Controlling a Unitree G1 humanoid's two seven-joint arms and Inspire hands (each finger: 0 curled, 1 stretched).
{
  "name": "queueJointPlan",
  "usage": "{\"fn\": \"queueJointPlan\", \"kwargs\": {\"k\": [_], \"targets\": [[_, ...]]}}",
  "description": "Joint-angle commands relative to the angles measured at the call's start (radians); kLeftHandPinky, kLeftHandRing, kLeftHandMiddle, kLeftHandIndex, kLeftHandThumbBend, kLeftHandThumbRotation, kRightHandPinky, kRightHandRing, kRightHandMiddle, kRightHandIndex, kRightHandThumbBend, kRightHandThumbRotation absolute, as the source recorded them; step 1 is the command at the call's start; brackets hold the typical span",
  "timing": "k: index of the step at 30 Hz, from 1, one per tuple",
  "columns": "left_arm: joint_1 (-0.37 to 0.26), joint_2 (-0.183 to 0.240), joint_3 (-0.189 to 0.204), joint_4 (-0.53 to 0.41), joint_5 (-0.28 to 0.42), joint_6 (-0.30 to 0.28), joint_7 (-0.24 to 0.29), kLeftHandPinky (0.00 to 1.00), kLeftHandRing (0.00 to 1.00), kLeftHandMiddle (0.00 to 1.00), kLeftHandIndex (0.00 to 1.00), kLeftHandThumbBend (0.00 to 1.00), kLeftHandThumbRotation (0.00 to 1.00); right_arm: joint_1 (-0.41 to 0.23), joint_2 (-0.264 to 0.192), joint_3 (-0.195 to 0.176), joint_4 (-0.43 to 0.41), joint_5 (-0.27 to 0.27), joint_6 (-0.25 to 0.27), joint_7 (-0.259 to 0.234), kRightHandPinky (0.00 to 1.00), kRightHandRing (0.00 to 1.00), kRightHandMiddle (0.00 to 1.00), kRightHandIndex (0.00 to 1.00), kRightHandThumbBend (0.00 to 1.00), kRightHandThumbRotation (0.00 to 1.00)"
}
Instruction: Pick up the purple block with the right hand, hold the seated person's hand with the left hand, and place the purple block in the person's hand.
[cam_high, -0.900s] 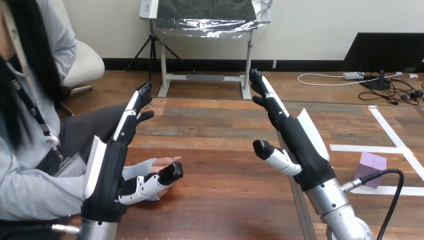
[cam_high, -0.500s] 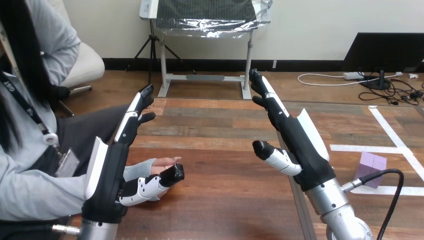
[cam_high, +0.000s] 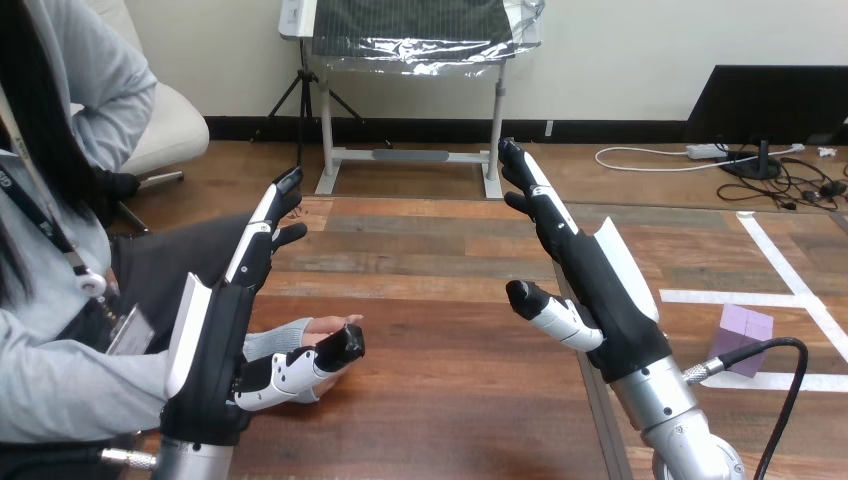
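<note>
So the wooden table (cam_high: 450, 400) has both robot arms raised over it. The left hand (cam_high: 225, 330) has straight fingers and holds nothing. Its thumb is right by the person's hand (cam_high: 325, 325), which rests at the table's left, and I can't tell if they touch. The right hand (cam_high: 600, 280) is spread wide too, empty, well apart from the purple block (cam_high: 748, 325) sitting off to the right by the white tape (cam_high: 720, 296). The block looks light, stiff and flat-sided, not fragile. I'd pinch two opposite faces around the middle.

One purple block (cam_high: 743, 338), two robot hands (cam_high: 225, 340) (cam_high: 590, 280), one person's hand (cam_high: 322, 325).
</note>
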Motion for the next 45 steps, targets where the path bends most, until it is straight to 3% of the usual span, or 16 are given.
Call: {"fn": "queueJointPlan", "kwargs": {"k": [1,32,45], "targets": [[-0.028,-0.007,0.009,-0.050,-0.038,0.004,-0.021,0.84,0.93,0.95,0.94,1.00,0.74,-0.034,0.006,-0.021,-0.025,0.007,0.003,-0.009,0.95,1.00,1.00,1.00,1.00,0.97],[-0.022,-0.009,0.024,-0.069,-0.081,0.019,-0.080,0.85,0.94,0.95,0.94,1.00,0.72,-0.072,-0.005,-0.026,0.013,-0.005,0.005,-0.018,0.94,1.00,1.00,1.00,1.00,0.95],[-0.028,-0.012,0.034,-0.057,-0.060,0.006,-0.068,0.85,0.93,0.95,0.94,1.00,0.74,-0.114,-0.035,-0.039,0.034,0.007,0.061,-0.009,0.93,1.00,1.00,1.00,1.00,0.92]]}}
